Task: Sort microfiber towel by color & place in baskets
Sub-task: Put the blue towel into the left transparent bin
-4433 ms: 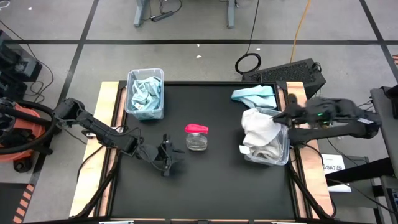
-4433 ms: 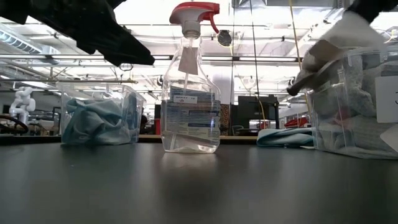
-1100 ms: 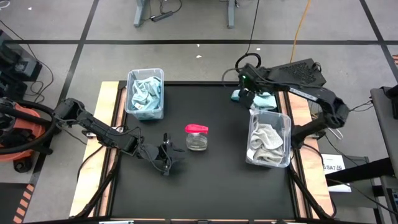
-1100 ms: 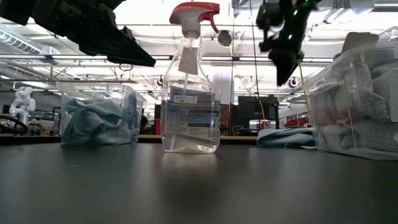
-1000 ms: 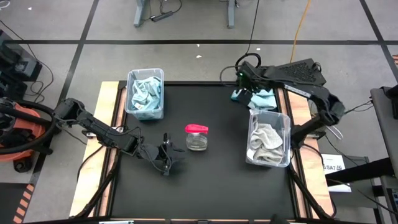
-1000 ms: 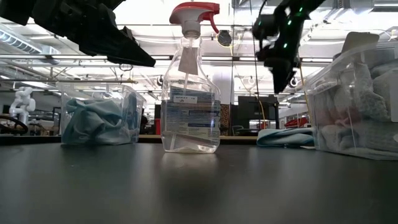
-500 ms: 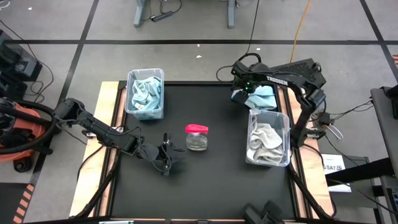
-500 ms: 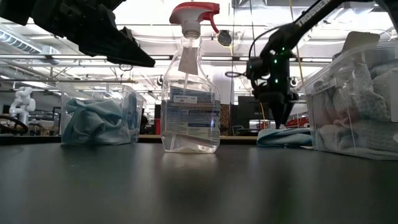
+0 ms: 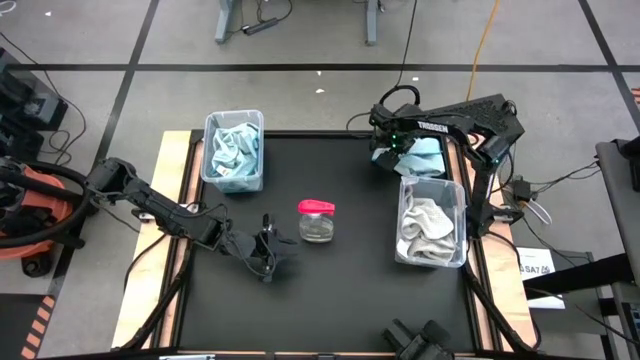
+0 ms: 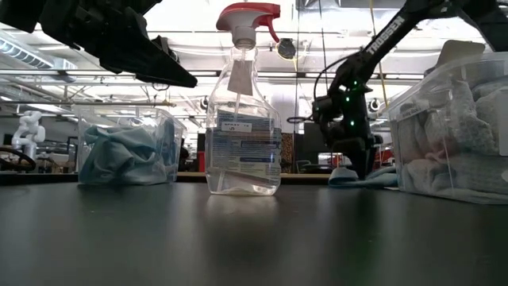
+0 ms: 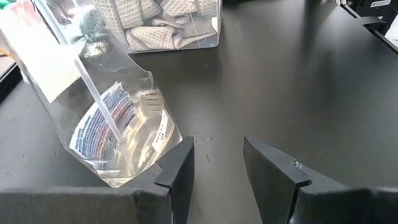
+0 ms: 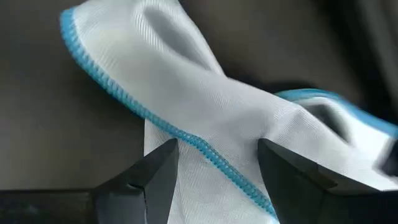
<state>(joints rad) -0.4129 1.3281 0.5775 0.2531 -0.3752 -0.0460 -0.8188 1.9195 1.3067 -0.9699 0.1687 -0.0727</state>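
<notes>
The high view looks straight down on the whole black table (image 9: 330, 290) and both arms; the low view sits at table-top height, facing level across it into the room, close to the spray bottle (image 10: 242, 111); the left wrist view looks forward past its own fingers (image 11: 177, 171), the same bottle just beyond them; the right wrist view looks close down on the blue towel (image 12: 205, 118), which spreads beyond and between its fingers (image 12: 155, 174).
</notes>
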